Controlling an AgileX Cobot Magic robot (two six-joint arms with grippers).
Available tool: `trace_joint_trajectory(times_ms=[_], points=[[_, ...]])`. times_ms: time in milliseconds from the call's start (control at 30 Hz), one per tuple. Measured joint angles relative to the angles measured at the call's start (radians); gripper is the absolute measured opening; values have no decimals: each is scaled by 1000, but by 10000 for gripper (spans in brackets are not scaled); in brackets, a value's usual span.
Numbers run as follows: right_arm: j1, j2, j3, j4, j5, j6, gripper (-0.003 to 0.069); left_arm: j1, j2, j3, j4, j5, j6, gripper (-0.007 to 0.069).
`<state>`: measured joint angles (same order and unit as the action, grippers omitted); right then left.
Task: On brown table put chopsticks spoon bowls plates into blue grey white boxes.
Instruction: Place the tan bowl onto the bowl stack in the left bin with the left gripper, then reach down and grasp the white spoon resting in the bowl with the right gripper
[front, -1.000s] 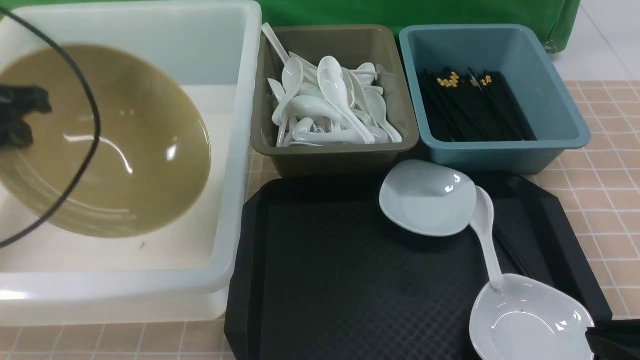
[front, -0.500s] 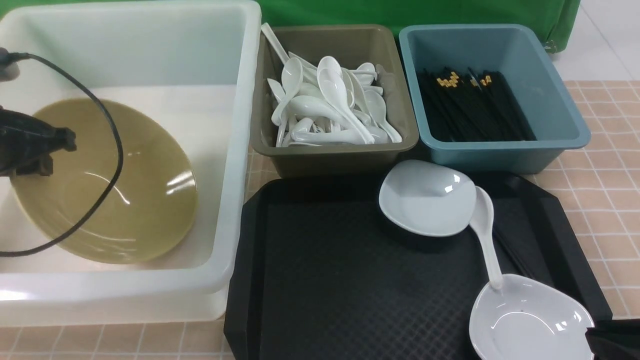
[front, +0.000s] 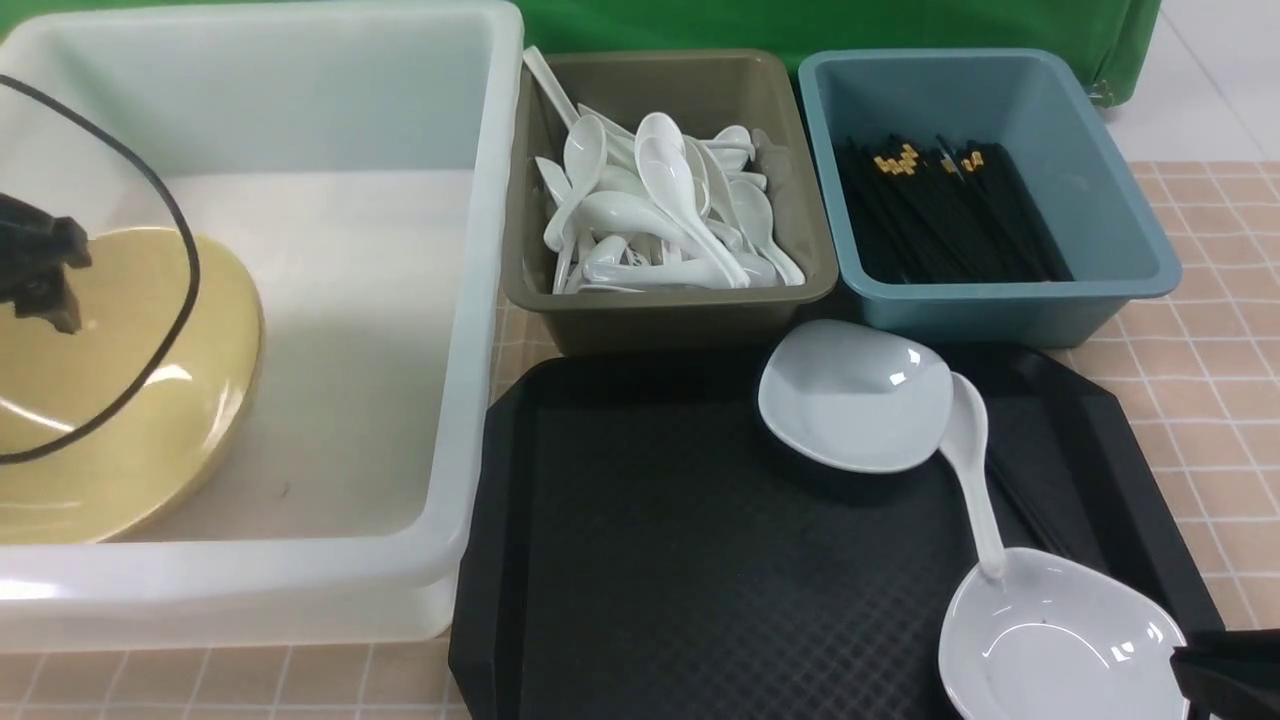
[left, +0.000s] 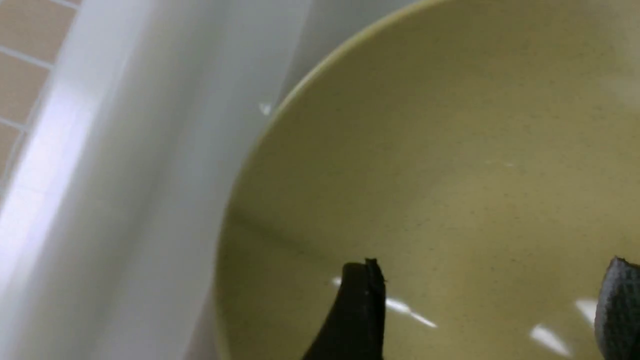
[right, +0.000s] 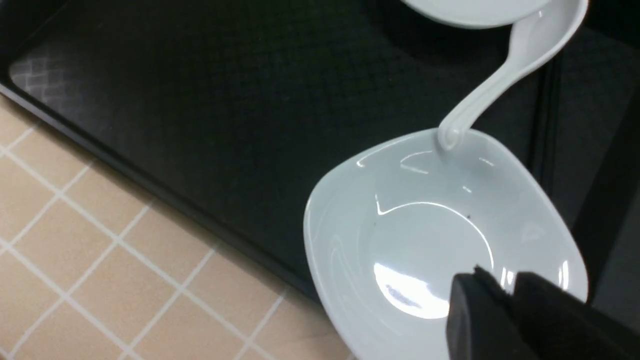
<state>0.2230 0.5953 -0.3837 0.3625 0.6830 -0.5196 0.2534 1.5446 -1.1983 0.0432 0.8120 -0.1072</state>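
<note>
Down at the left end of the white tub (front: 480, 300), the yellow bowl (front: 170, 440) sits a bit tipped. My left gripper (left: 492, 270) hangs just over it, fingers spread wide, holding nothing. I should lift straight up so I don't bump its rim. My right gripper (right: 505, 295) is at the edge of a white plate (right: 430, 225), fingers close together; I can't tell if they pinch it.
</note>
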Motion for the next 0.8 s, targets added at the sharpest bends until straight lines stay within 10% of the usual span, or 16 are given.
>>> trace_joint_trajectory(times_ms=[367, 800], points=[[0, 0, 0, 0, -22, 0, 150, 0, 84, 156, -49, -169, 35, 262], [0, 0, 0, 0, -24, 1, 152, 74, 105, 157, 289, -150, -292, 239]])
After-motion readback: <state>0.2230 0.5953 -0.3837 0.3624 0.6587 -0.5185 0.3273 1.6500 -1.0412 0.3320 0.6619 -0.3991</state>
